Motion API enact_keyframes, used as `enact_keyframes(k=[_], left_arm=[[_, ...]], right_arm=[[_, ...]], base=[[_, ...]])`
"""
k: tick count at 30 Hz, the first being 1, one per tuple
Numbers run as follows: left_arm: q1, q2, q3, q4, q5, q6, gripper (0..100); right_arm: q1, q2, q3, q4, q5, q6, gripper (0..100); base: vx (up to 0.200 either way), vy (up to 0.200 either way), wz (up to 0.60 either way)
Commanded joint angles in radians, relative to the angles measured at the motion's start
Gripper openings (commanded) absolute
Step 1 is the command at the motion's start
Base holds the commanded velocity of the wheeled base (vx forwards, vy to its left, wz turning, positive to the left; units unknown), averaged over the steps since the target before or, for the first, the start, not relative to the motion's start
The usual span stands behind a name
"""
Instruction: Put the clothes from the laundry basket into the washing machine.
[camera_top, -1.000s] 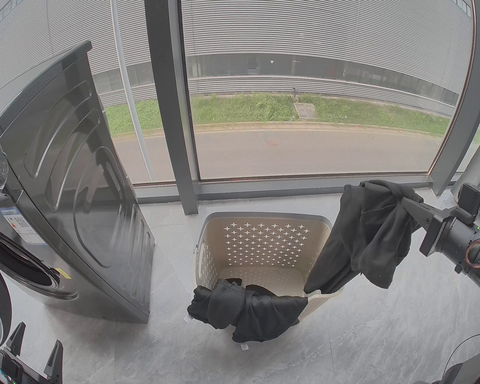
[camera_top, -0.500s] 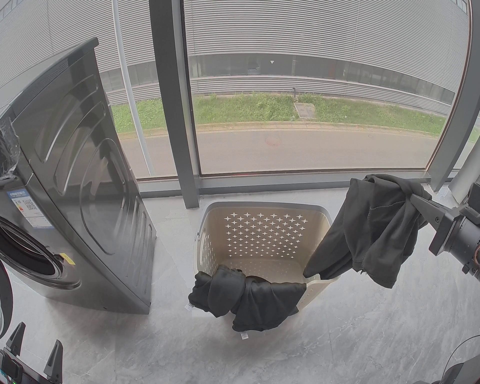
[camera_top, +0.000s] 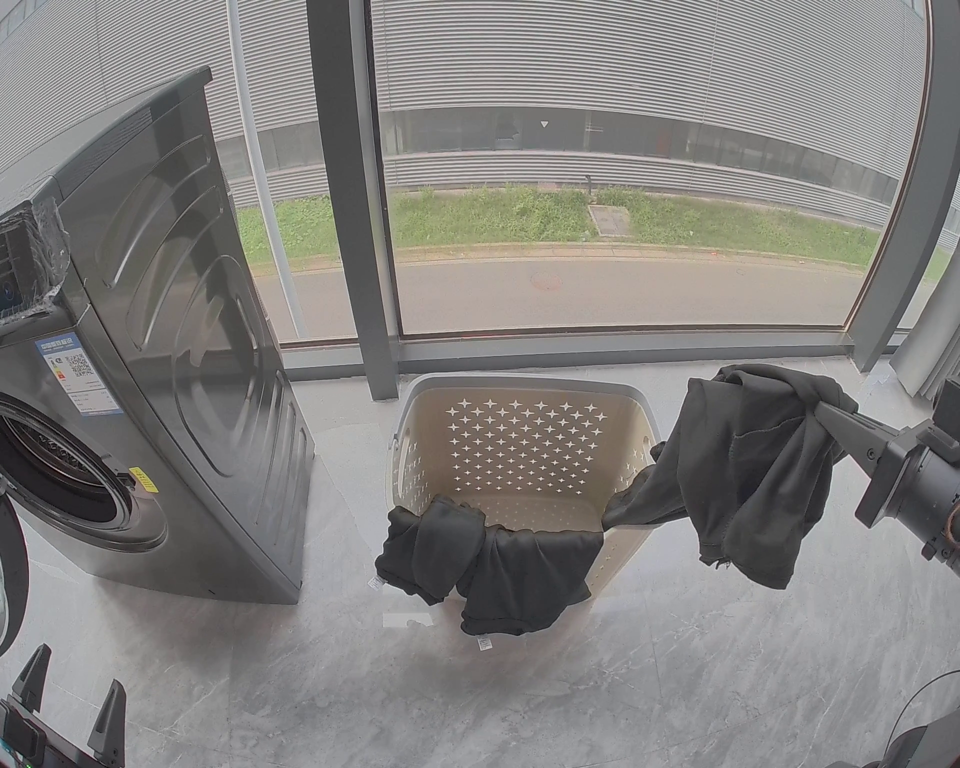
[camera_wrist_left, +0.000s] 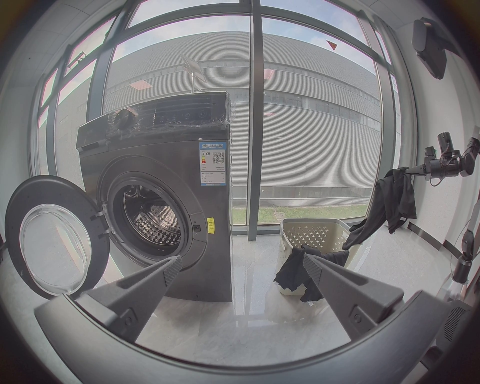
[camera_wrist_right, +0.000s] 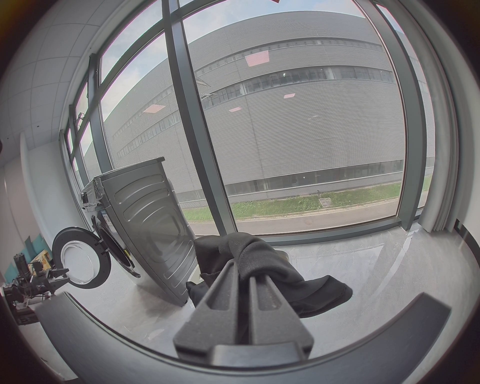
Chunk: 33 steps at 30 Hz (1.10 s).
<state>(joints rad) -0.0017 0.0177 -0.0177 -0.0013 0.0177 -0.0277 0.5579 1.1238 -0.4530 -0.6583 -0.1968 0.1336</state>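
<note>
A beige laundry basket (camera_top: 525, 440) stands on the floor by the window, also seen as the basket (camera_wrist_left: 315, 235) in the left wrist view. A dark garment (camera_top: 495, 570) hangs over its near rim. My right gripper (camera_top: 828, 415) is shut on a second dark garment (camera_top: 750, 470), held in the air to the right of the basket, with one end trailing over the rim; the same garment (camera_wrist_right: 260, 265) shows at the gripper (camera_wrist_right: 243, 272) in the right wrist view. The grey washing machine (camera_top: 150, 350) stands at the left, its door (camera_wrist_left: 52, 240) swung open and drum (camera_wrist_left: 152, 222) exposed. My left gripper (camera_wrist_left: 240, 265) is open, low at the near left.
A dark window post (camera_top: 350, 200) rises behind the basket, with the glass wall along the back. Marble floor (camera_top: 600, 680) stretches in front of the basket and machine. A curtain edge (camera_top: 930, 350) hangs at the far right.
The head view has shifted, bringing more of the washing machine's front into view. The right gripper still holds the garment; its trailing end still lies over the basket rim.
</note>
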Motion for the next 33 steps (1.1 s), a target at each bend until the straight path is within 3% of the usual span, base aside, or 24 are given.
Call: enact_keyframes(k=[1, 17, 21, 33], left_arm=[[0.000, -0.018, 0.016, 0.000, 0.001, 0.000, 100], [0.000, -0.018, 0.016, 0.000, -0.001, -0.001, 100], [0.000, -0.018, 0.016, 0.000, -0.001, -0.001, 100], [0.000, -0.018, 0.015, 0.000, -0.001, -0.001, 100]], right_arm=[[0.000, 0.008, 0.007, -0.001, 0.000, -0.002, 0], [0.002, 0.014, 0.014, 0.008, -0.027, -0.003, 0], [0.007, 0.016, 0.014, 0.008, -0.064, -0.005, 0], [0.025, 0.016, 0.013, 0.005, -0.058, -0.003, 0]], base=[[0.000, 0.200, 0.00], [0.000, 0.200, 0.00], [0.000, 0.200, 0.00], [0.000, 0.200, 0.00]])
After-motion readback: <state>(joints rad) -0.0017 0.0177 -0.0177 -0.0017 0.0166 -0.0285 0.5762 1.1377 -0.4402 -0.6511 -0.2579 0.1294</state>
